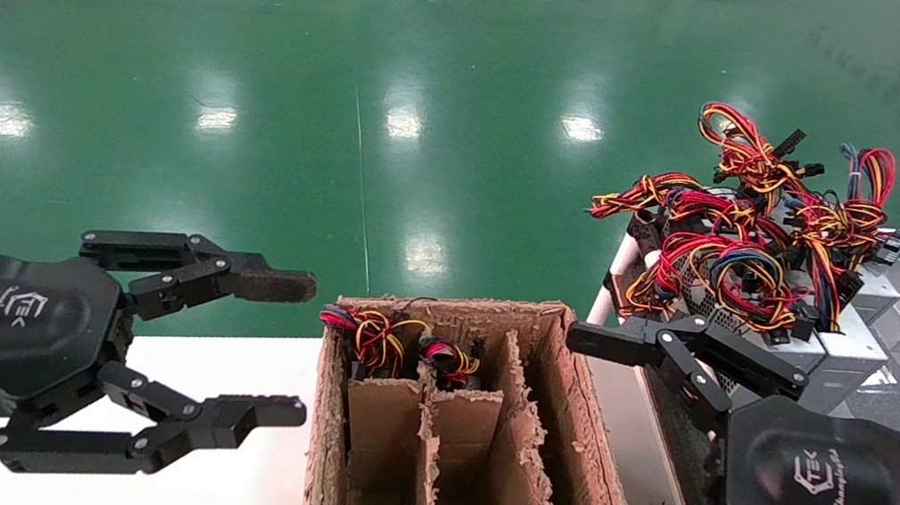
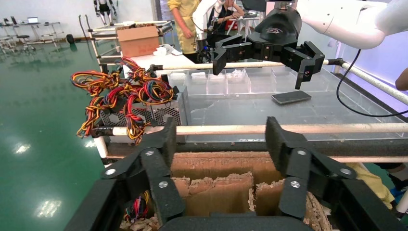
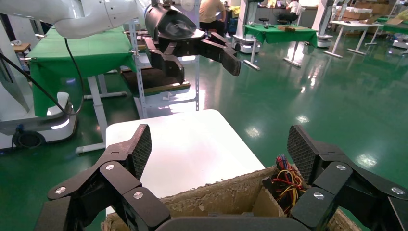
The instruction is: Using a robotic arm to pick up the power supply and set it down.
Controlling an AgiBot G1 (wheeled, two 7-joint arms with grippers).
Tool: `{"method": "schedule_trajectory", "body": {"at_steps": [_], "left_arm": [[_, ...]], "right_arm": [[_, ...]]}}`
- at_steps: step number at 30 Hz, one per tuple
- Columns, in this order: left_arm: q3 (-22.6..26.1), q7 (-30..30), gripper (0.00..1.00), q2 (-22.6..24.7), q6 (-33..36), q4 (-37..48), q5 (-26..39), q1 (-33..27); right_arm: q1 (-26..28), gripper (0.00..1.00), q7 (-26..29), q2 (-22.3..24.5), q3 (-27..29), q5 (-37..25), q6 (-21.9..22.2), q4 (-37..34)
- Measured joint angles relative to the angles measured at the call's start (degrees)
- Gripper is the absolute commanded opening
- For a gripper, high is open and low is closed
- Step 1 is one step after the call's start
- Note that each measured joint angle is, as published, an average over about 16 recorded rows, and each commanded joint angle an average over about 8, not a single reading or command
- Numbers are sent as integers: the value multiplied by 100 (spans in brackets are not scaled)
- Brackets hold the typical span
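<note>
Two power supplies stand in the far compartments of a torn cardboard box [image 1: 324,449]. Only their tight knots of red, yellow and black wires show, one [image 1: 374,335] beside the other [image 1: 447,359]; the grey bodies are hidden. One knot also shows in the right wrist view [image 3: 288,180] and one in the left wrist view [image 2: 137,209]. My left gripper [image 1: 303,351] hangs open to the left of the box, holding nothing. On the box's right side my right gripper [image 1: 554,436] is open and empty too. Both face the box [image 2: 216,166] across its walls.
A pile of grey power supplies [image 1: 850,352] with big loose wire loops [image 1: 740,244] lies at the back right behind a white pipe rail [image 2: 240,129]. Clear plastic trays and a phone [image 2: 291,97] lie beyond. The box stands by a white table [image 3: 183,144]. Green floor lies beyond.
</note>
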Motion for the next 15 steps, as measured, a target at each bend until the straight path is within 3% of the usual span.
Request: {"method": "schedule_trajectory", "body": {"at_steps": [15], "left_arm": [[0, 0, 0, 0, 0, 0, 0, 0]], "right_arm": [[0, 100, 0, 0, 0, 0, 0, 0]]}}
